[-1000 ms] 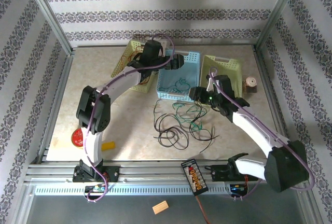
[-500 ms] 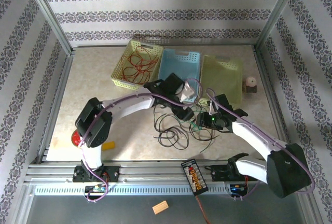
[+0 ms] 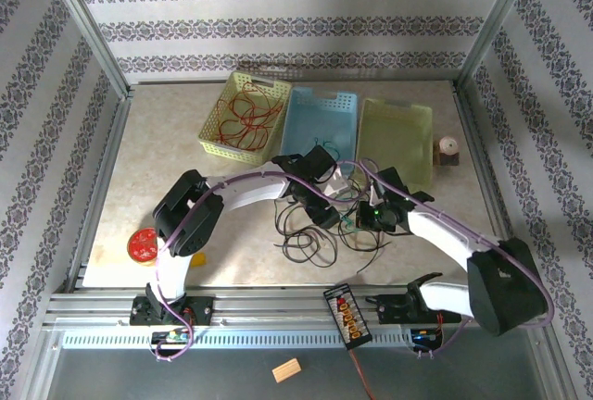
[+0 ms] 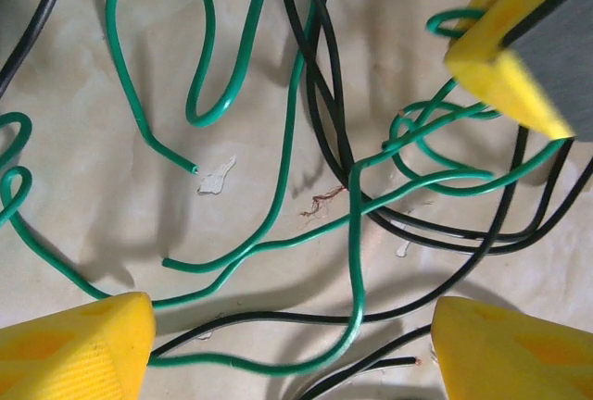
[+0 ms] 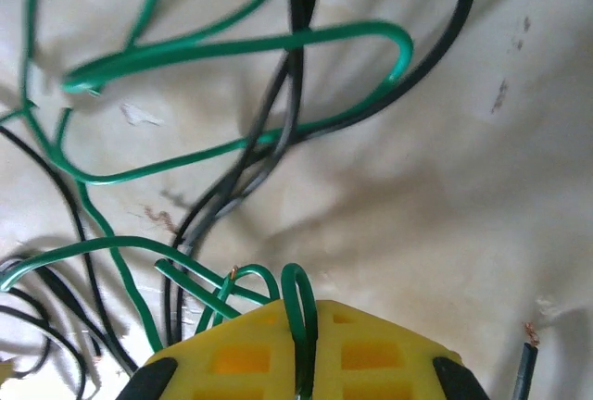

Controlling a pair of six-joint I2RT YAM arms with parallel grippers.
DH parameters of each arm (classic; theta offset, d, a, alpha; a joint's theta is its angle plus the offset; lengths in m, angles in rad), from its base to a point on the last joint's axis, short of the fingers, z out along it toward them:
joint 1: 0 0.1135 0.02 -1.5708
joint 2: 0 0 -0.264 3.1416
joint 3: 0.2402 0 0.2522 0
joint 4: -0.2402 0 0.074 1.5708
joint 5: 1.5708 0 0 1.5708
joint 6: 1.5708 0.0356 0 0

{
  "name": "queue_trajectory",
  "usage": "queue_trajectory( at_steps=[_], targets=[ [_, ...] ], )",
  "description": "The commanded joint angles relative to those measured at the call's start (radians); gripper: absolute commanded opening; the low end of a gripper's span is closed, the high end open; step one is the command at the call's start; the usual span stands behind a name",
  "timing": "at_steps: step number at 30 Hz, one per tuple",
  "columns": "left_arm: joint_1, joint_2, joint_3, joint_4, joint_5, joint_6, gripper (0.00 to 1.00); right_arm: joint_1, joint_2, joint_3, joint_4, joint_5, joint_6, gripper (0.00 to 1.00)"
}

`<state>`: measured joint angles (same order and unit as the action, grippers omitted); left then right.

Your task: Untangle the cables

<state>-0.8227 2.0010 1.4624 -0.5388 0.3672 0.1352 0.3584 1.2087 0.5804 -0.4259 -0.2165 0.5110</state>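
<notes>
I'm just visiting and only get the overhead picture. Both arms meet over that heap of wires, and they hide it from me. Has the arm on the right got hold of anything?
Observer: Yes. Its wrist view shows the right end effector shut on a loop of green cable.
Operator: And the left arm?
Observer: The left end effector is open and holds nothing. Black cables and more green lie on the table under it.
Operator: Is it string or real wire?
Observer: Wire. Near the right end effector one black cable ends in bare copper.
</notes>
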Motion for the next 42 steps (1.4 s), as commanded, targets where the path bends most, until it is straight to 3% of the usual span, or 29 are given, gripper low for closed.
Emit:
queue_trajectory(
  at_steps=[1,4,11,17,20,22,26,31,36,39,42],
  targets=[
    [0.004,-0.009,0.019,0.007,-0.008,0.032,0.78,0.008,-0.119,0.019,0.012,0.046,-0.027,0.05],
    [0.008,-0.032,0.014,0.037,0.010,0.034,0.78,-0.006,-0.200,0.015,0.008,0.065,-0.038,0.05],
    [0.045,-0.126,-0.044,0.182,0.146,-0.028,0.78,-0.046,-0.292,0.003,0.026,-0.021,-0.063,0.06],
    [0.063,-0.128,-0.051,0.223,0.216,-0.061,0.53,-0.068,-0.327,-0.004,0.078,-0.115,-0.039,0.06],
    [0.071,-0.123,-0.061,0.232,0.214,-0.069,0.51,-0.083,-0.364,-0.013,0.115,-0.172,-0.027,0.06],
    [0.076,-0.128,-0.072,0.248,0.221,-0.078,0.42,-0.091,-0.384,-0.020,0.124,-0.198,-0.021,0.06],
    [0.089,-0.136,-0.079,0.281,0.254,-0.111,0.01,-0.109,-0.380,-0.034,0.117,-0.221,-0.016,0.06],
    [0.106,-0.163,-0.089,0.305,0.293,-0.148,0.00,-0.114,-0.361,-0.041,0.125,-0.173,0.006,0.08],
    [0.171,-0.230,-0.167,0.391,0.367,-0.229,0.00,-0.154,-0.359,-0.033,0.061,-0.048,0.000,0.08],
    [0.228,-0.275,-0.237,0.496,0.443,-0.320,0.00,-0.189,-0.369,-0.048,0.044,-0.003,0.025,0.14],
    [0.247,-0.298,-0.254,0.481,0.462,-0.313,0.00,-0.199,-0.367,-0.054,0.047,-0.014,0.039,0.25]
  ],
)
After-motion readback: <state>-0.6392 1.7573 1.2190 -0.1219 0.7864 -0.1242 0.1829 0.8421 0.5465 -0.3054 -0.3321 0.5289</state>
